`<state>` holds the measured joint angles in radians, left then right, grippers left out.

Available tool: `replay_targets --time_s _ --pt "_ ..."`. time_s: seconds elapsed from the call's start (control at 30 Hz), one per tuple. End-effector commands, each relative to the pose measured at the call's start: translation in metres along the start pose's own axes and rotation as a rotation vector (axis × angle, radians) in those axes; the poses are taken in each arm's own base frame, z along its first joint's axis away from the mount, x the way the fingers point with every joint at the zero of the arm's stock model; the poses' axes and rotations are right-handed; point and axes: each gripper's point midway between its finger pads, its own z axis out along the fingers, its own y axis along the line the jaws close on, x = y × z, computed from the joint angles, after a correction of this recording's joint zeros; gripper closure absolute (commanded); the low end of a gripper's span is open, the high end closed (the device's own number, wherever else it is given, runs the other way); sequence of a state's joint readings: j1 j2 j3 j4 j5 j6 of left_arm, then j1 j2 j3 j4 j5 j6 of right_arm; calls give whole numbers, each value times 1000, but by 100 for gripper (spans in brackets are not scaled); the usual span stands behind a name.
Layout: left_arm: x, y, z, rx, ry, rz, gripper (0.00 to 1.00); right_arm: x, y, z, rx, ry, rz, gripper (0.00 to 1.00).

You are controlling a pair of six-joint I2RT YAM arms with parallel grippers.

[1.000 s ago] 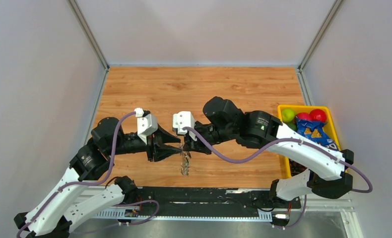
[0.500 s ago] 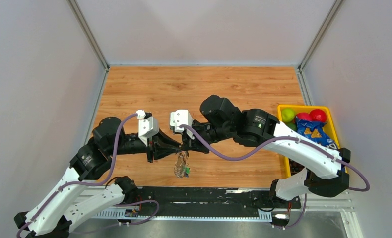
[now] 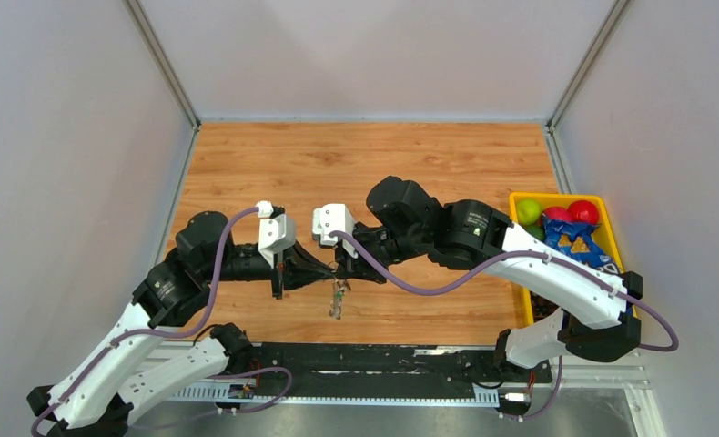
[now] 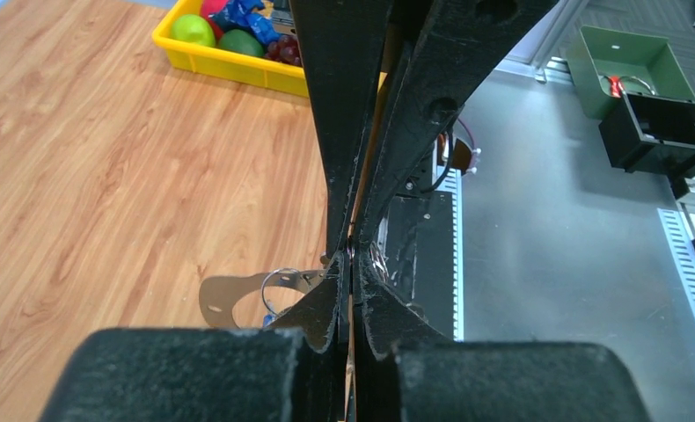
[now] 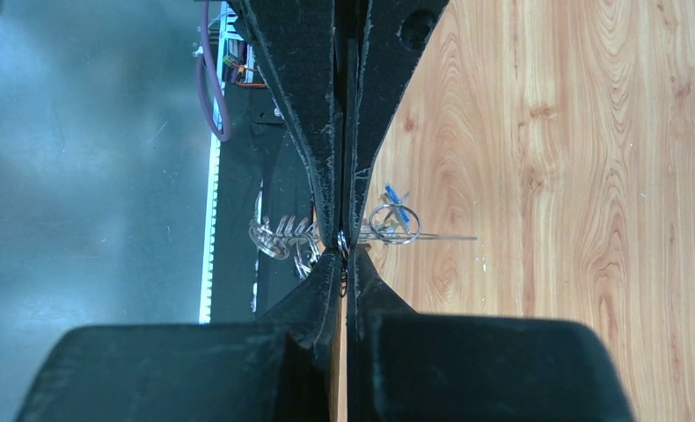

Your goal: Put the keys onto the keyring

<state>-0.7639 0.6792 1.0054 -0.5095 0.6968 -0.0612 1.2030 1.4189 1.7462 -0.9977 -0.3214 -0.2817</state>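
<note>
The keyring (image 3: 338, 299) hangs in the air as a small silvery bundle with a blue tag, just below both grippers' tips and near the table's front. My left gripper (image 3: 327, 276) and right gripper (image 3: 344, 271) meet tip to tip above it, both shut. In the left wrist view my gripper (image 4: 351, 257) pinches thin metal, with a round ring (image 4: 278, 281) beside the tips. In the right wrist view my gripper (image 5: 342, 239) pinches a small ring, with a ring loop (image 5: 395, 224) and the blue tag (image 5: 395, 198) alongside. I cannot pick out separate keys.
A yellow bin (image 3: 556, 195) of coloured toys stands at the right edge and also shows in the left wrist view (image 4: 230, 66). A black rail (image 3: 383, 360) runs along the table's front edge. White walls close in the table on three sides.
The hanging bundle swung left and blurred half a second ago and now hangs straight and still. The left gripper has shifted slightly right, toward the right gripper.
</note>
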Motion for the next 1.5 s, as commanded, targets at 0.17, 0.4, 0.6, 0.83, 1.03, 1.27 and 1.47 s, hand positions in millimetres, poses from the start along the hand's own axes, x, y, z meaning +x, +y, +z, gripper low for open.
replay_targets --time_s 0.17,0.4,0.6,0.83,1.03,1.27,1.47 --pt "-27 -9 -1 45 -109 84 100 -29 2 -11 14 -104 -25 100" --pt "-44 -14 -9 34 -213 149 100 -38 7 -28 27 -176 -30 77" --pt "-62 -20 -17 26 -315 185 100 -43 7 -45 69 -244 -43 58" --pt "-82 -25 -22 35 -438 224 100 -61 7 -61 95 -350 -43 56" --pt "-91 -27 -24 46 -496 233 100 -77 6 -66 106 -404 -26 63" --pt "-92 -30 -26 53 -503 247 100 -80 5 -65 101 -408 -27 82" --pt "-98 -33 -30 51 -528 266 100 -78 10 -61 72 -400 -28 97"
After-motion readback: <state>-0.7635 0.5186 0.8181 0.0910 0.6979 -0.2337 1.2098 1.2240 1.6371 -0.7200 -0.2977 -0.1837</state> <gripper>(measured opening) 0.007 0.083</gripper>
